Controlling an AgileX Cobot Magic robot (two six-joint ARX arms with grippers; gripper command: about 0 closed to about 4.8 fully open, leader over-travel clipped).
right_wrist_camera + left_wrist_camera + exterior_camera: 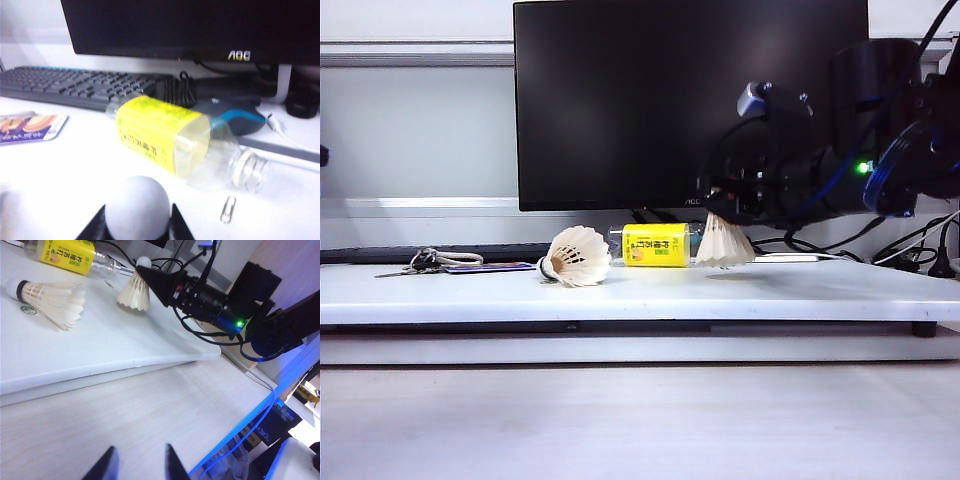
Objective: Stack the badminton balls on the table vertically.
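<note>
Pale wood-grain surface lies under the open-jawed left gripper. Just above the table, one shuttlecock is held upright at its cork tip by the right gripper, beside the yellow-labelled bottle; the other shuttlecock lies sideways.

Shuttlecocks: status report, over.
Right gripper shut on upright shuttlecock by its cork. Left gripper open, off the table. Second shuttlecock on its side. Bottle between.

A yellow-labelled bottle is lying on its side before the black monitor. Keys and a card are resting near the left edge, and a paperclip is sitting just beside the bottle's neck.
</note>
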